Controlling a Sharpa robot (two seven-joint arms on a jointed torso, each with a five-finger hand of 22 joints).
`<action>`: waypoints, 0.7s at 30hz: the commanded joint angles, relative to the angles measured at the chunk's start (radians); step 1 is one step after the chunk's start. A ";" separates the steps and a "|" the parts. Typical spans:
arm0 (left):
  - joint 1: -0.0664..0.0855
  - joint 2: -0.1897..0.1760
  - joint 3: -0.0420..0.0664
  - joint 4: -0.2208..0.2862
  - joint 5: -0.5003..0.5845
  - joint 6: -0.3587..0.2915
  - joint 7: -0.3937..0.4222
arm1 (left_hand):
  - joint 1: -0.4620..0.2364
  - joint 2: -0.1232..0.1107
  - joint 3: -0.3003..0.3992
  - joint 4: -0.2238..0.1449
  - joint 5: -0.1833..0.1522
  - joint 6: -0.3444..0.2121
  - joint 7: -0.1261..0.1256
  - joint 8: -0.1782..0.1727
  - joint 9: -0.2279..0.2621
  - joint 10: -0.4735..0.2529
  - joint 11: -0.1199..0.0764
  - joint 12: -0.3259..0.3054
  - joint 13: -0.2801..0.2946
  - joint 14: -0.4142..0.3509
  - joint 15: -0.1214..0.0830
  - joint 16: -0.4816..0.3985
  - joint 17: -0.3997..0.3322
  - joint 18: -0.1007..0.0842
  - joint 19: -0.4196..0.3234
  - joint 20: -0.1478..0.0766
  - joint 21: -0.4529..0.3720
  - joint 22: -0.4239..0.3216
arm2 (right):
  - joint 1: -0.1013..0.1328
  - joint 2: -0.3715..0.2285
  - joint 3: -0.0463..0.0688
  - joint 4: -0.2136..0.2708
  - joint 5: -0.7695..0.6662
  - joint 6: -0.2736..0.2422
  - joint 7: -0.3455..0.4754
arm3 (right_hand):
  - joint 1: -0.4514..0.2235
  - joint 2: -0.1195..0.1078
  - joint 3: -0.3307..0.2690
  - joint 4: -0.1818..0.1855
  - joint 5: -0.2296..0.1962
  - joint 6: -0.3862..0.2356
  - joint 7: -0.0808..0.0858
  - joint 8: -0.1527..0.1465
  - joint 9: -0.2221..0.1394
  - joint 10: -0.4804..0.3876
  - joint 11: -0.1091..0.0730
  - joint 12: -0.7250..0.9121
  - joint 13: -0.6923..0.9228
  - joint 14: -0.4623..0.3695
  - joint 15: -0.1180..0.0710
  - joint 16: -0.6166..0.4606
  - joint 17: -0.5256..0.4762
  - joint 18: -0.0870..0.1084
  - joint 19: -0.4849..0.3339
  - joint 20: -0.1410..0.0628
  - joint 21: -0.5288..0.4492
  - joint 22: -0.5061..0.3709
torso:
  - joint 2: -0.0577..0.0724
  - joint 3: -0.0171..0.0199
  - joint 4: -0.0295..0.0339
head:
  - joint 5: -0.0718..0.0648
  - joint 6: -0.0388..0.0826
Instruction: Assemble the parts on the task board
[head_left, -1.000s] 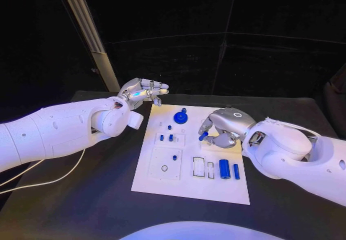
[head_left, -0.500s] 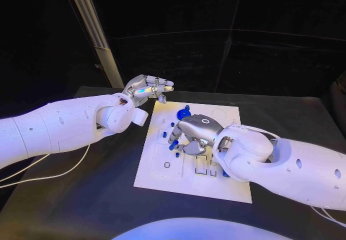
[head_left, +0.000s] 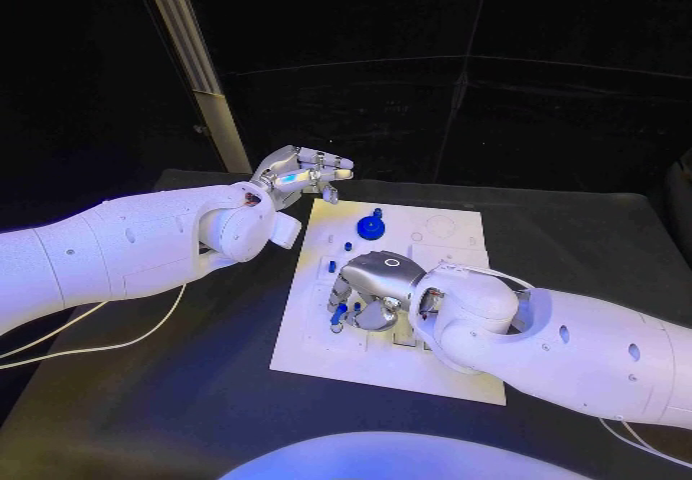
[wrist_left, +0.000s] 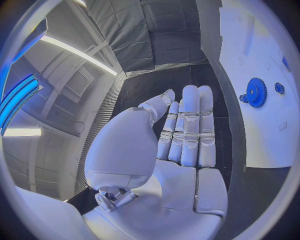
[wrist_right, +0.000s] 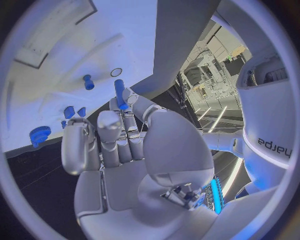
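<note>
White task board (head_left: 378, 372) on a black tabletop (head_left: 173, 400) — its gear (head_left: 371, 229) and small pegs (head_left: 330, 267) are blue. The right robot hand (head_left: 369, 285) is silver and holds a blue peg (wrist_right: 119, 93) — the left robot hand (head_left: 300, 175) is silver too, on a white arm

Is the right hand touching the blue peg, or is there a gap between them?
Touching. In the right wrist view the right hand pinches the blue peg between its fingertips, above the board.
</note>
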 joint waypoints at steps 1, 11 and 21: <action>0.001 0.002 0.001 0.001 0.004 0.009 0.009 | -0.002 0.007 -0.001 -0.004 0.001 -0.005 0.005 -0.004 -0.001 -0.006 0.002 0.007 -0.001 -0.005 0.003 -0.005 -0.002 0.006 0.008 -0.001 -0.005 -0.001 | 0.000 0.008 -0.001 -0.008 -0.003 0.038 0.017 | -0.004 0.000 0.007 -0.001 0.003 -0.005 0.005 -0.006 -0.001 0.007 -0.006 0.003 0.001 0.001 -0.005 0.005 -0.001 -0.007 0.007 0.001 0.003 0.054 | 0.001 0.0004 0.0002 | 0.001 0.000; 0.001 0.005 0.001 -0.001 0.004 0.010 0.008 | -0.002 0.007 -0.001 -0.004 0.001 -0.005 0.005 -0.004 -0.001 -0.006 0.002 0.007 -0.001 -0.005 0.003 -0.005 -0.002 0.006 0.008 -0.001 -0.005 -0.001 | -0.005 0.021 -0.004 -0.022 -0.012 0.059 0.014 | -0.006 0.000 0.011 -0.002 0.003 -0.007 0.005 -0.006 -0.001 0.004 -0.005 0.003 0.001 0.001 -0.004 0.007 0.000 -0.007 0.007 0.002 0.004 0.056 | 0.001 0.0005 0.0000 | 0.003 -0.003; 0.001 0.005 0.001 -0.002 0.004 0.011 0.007 | -0.002 0.007 -0.001 -0.004 0.001 -0.005 0.005 -0.004 -0.001 -0.006 0.002 0.007 -0.001 -0.005 0.003 -0.005 -0.002 0.006 0.008 -0.001 -0.005 -0.001 | -0.006 0.029 -0.007 -0.026 -0.065 0.076 -0.014 | -0.007 0.000 0.013 -0.002 0.003 -0.008 0.006 -0.006 -0.001 0.003 -0.005 0.003 0.001 0.001 -0.004 0.008 0.001 -0.007 0.007 0.002 0.004 0.056 | 0.001 0.0003 0.0003 | 0.003 -0.003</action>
